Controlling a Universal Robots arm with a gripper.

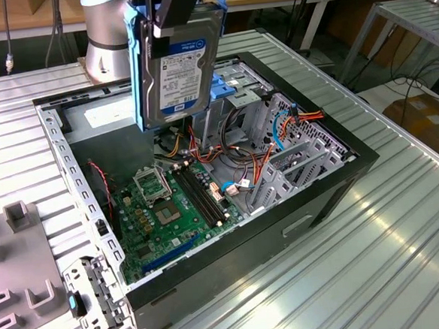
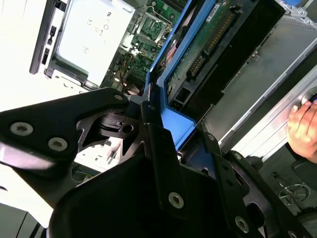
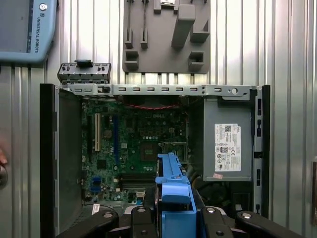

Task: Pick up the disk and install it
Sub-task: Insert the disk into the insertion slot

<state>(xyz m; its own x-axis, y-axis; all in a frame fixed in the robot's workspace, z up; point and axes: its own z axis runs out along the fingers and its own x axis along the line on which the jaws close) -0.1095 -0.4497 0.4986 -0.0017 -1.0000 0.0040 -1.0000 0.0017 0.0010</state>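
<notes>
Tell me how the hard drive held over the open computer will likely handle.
Probably stiff: the hard drive hangs from the gripper without sagging. Likely heavy for its size, being metal. Its blue plastic frame may flex a little.

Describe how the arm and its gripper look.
The arm is a smooth, silver-grey cylinder. The gripper is matte black, with black jaws. In both wrist views it is built from flat, angular link plates joined by round silver screws.

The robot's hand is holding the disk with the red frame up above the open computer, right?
Not quite: the frame on the disk is blue, not red, as the exterior view shows. The hand does hold it above the open computer.
</notes>
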